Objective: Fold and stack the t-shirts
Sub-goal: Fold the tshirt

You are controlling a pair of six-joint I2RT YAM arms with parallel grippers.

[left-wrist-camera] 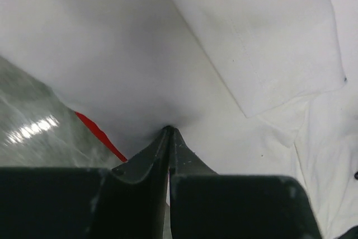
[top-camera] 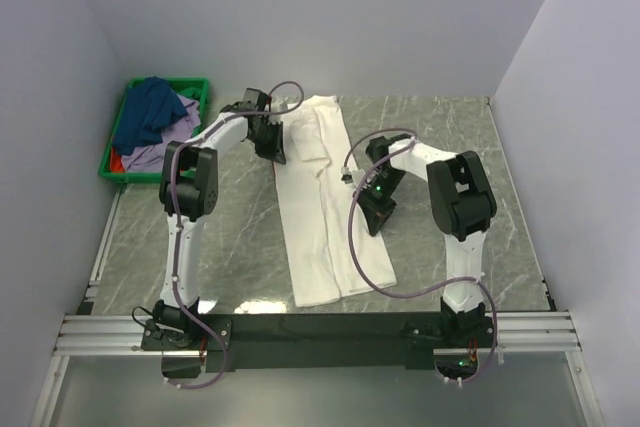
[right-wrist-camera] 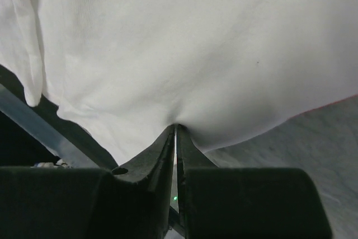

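Note:
A large white t-shirt point(top-camera: 315, 217) lies folded into a long strip down the middle of the table. My left gripper point(top-camera: 275, 147) is at the strip's upper left edge. In the left wrist view my left gripper point(left-wrist-camera: 169, 129) is shut on a pinch of the white t-shirt point(left-wrist-camera: 140, 54), with a thin red strip point(left-wrist-camera: 98, 135) at the cloth's edge. My right gripper point(top-camera: 372, 215) is at the strip's right edge. In the right wrist view my right gripper point(right-wrist-camera: 175, 126) is shut on the white t-shirt point(right-wrist-camera: 196, 43), which rises into a small peak at the tips.
A green crate point(top-camera: 170, 81) stands at the back left, holding a dark blue t-shirt point(top-camera: 150, 112), a lavender t-shirt point(top-camera: 172, 142) and a bit of a red t-shirt point(top-camera: 117, 160). White walls enclose the marble table point(top-camera: 450, 137) on three sides.

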